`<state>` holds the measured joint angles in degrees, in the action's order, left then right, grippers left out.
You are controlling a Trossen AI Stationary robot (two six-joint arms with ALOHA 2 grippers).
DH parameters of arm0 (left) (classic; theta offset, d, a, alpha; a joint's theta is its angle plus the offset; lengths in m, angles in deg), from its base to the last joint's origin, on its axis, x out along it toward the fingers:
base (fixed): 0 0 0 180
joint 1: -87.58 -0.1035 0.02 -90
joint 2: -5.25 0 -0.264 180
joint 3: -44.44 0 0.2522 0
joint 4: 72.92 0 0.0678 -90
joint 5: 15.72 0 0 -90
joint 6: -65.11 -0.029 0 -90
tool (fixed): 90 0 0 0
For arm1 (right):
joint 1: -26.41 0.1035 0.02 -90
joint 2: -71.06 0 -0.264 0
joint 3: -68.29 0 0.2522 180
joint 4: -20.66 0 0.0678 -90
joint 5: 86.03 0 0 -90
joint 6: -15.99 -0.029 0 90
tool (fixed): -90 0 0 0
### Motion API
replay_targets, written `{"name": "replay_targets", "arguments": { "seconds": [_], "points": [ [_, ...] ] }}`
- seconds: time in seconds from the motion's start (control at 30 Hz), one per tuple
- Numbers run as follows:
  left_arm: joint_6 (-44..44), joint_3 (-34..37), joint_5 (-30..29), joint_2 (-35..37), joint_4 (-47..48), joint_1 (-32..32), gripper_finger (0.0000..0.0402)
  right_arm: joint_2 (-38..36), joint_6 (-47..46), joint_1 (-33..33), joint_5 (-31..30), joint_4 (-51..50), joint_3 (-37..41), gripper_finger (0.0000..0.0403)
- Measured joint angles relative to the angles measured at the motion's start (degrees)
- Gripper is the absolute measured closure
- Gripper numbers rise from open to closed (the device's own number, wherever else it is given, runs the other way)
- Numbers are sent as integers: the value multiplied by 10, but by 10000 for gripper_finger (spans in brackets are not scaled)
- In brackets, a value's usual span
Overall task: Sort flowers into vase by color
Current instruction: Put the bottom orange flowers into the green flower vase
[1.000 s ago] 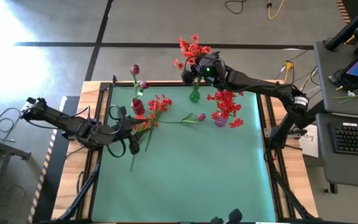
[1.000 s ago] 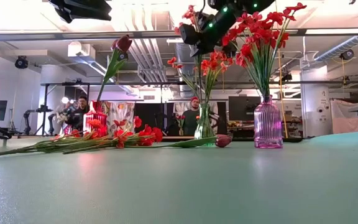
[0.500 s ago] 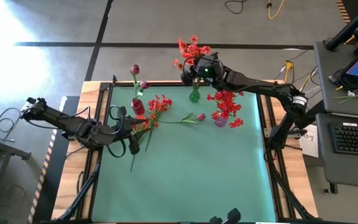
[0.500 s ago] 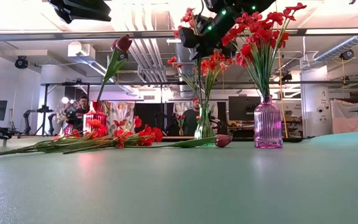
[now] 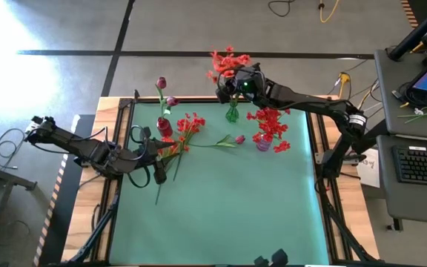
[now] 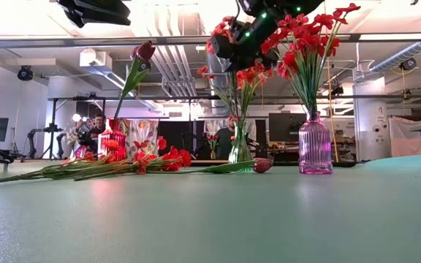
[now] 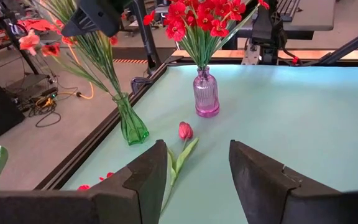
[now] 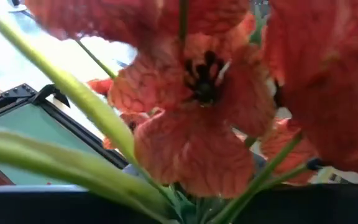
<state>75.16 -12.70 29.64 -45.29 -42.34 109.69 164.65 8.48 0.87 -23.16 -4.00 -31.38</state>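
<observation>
Green bench [image 5: 221, 208] carries three vases; right gripper [image 5: 230, 81] sits above the green vase [image 5: 232, 113] at the far edge, among the orange-red spray [image 5: 224, 59] standing in it, can't tell if it's pinching a stem. Left gripper [image 7: 194, 165], spread w/ nothing between, hangs near the loose flowers [image 5: 180, 137] lying at bench left, tulip [image 7: 184, 130] just ahead.

Two matte black jointed arms; the right arm [image 5: 302, 101] shows a green light, white wrist band and cabling.
</observation>
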Motion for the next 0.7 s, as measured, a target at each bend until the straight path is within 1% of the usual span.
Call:
{"name": "replay_targets", "arguments": {
  "seconds": [0.27,0.4,0.53,0.7],
  "points": [
    [1,0,0,0,1,0,243,-15,-7,0,0,-39,0,213],
    [1,0,0,0,0,0,243,-29,-20,0,0,-54,0,183],
    [2,0,0,0,0,0,243,-35,-20,0,0,-57,0,162],
    [2,0,0,0,0,0,243,-37,-17,0,1,-57,0,148]
  ]
}}
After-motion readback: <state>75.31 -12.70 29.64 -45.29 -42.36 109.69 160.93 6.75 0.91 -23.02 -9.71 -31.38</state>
